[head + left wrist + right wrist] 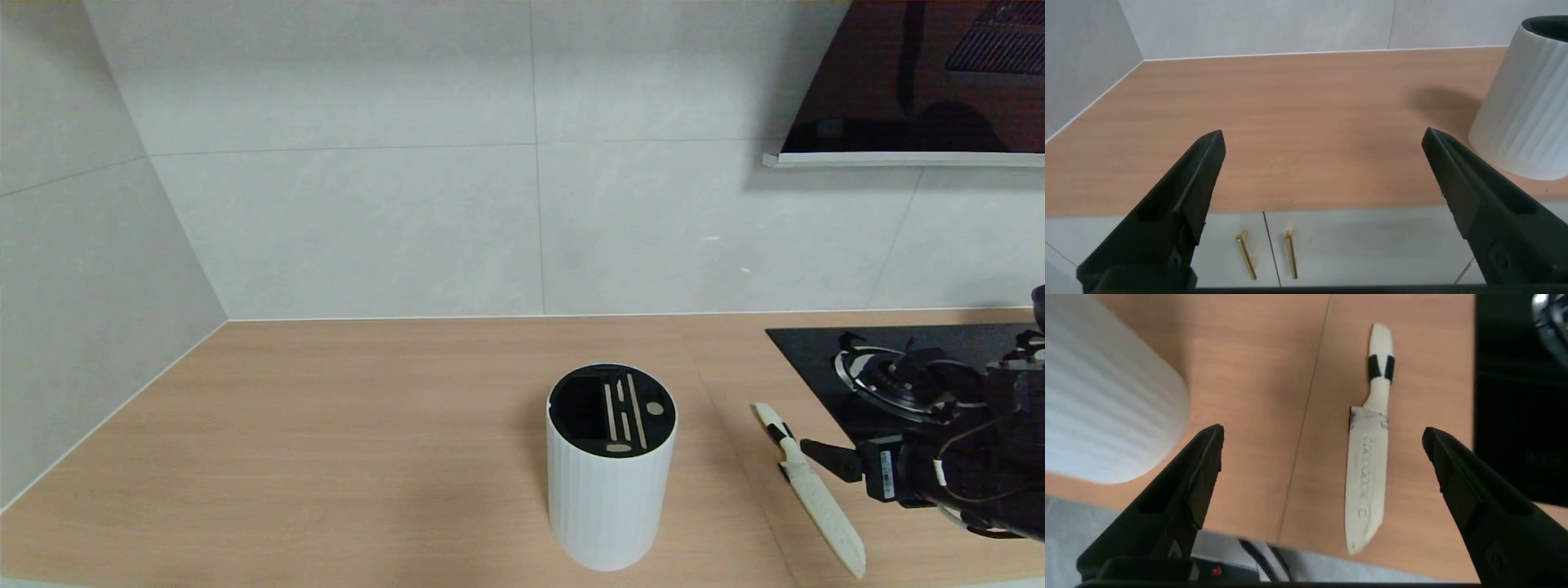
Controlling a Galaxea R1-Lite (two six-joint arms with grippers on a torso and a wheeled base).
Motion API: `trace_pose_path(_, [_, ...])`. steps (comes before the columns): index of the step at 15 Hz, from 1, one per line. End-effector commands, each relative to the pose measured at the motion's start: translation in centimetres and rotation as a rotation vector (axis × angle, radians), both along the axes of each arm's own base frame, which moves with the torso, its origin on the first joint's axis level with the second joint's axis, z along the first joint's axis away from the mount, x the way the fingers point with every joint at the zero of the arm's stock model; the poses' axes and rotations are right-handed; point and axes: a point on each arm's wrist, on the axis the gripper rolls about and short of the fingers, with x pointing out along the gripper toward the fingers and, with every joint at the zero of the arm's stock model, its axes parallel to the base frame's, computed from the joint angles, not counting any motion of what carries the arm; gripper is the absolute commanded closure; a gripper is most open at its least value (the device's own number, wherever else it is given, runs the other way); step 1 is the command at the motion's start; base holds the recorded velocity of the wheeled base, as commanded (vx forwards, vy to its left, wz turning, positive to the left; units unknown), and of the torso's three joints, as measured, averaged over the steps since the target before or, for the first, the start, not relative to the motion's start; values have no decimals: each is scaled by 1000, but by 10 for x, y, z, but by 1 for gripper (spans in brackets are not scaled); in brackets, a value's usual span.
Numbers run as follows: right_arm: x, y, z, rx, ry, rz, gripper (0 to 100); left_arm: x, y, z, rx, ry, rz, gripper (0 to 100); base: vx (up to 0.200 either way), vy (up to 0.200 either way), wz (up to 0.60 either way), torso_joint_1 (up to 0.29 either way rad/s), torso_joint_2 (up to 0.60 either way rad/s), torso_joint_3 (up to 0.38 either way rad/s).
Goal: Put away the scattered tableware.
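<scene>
Tableware on the tabletop (367, 408) is seen as one cream knife (808, 482), laid flat at about 3 o'clock of the holder (608, 498), near it but apart. The knife's grip, marked by a black band, is pointed toward 11 o'clock and the blade tip toward 5 o'clock, close to the tabletop's front edge. The holder, a white ribbed cylinder, is stood upright at roughly 6 o'clock in the head view. Its black top is cut with narrow slots and one wider opening.

The right gripper (820, 457) is placed at 3 o'clock of the knife, just beside the blade's upper part, with its fingers spread wide. In the right wrist view the knife is framed between the two fingers. Whether a fingertip touches the blade cannot be told.

The left gripper (1323, 143) is held over the tabletop's front edge, at about 8 o'clock of the holder, with its fingers likewise spread wide. Below that edge, two gold handles (1245, 255) are seen on cabinet doors.

A black hob (816, 359) with a burner (890, 380) is set into the tabletop at 2 o'clock of the knife. A dark hood (898, 82) is mounted on the tiled wall (408, 204) at 12 o'clock of the hob.
</scene>
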Motion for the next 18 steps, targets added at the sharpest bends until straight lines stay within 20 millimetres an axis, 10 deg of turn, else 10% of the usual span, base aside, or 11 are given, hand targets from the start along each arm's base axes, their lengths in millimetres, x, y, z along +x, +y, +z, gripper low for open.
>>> trace_pose_path(1, [12,1,-29,-28,104,-20,0,0,0,0,0,0,0,0,0,0,0,0,0,0])
trace_pose_path(18, [76,-13,-137,-90,41,-144,0,0,0,0,0,-1,0,0,0,0,0,0,0,0])
